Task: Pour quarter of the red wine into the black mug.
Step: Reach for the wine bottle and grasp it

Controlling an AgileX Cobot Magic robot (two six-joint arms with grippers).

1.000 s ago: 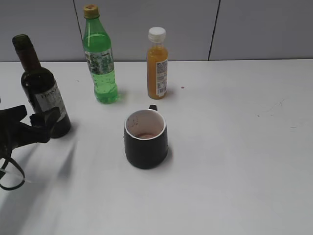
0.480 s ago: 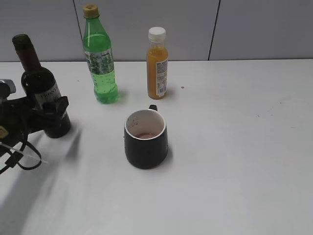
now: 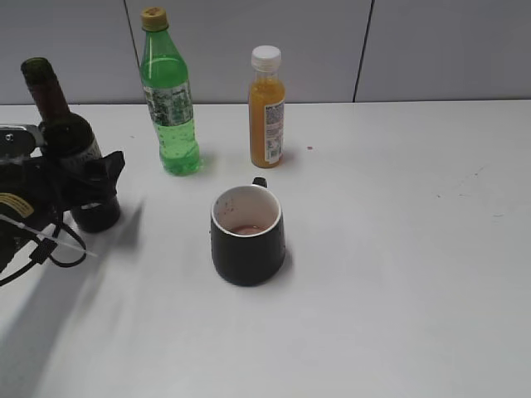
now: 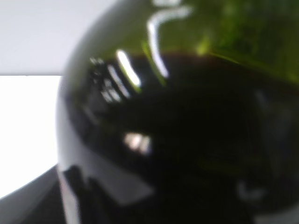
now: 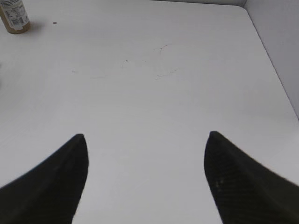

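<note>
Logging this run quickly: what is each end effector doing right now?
Left end effector: around the wine bottle; grip cannot be confirmed.
Right end effector: open, empty, above the bare table.

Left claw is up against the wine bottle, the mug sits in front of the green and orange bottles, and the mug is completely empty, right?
Not quite: the mug is not empty. The exterior view shows a little reddish liquid at its bottom. The rest holds: the left claw is at the wine bottle, and the mug sits in front of the green bottle and orange bottle.
</note>
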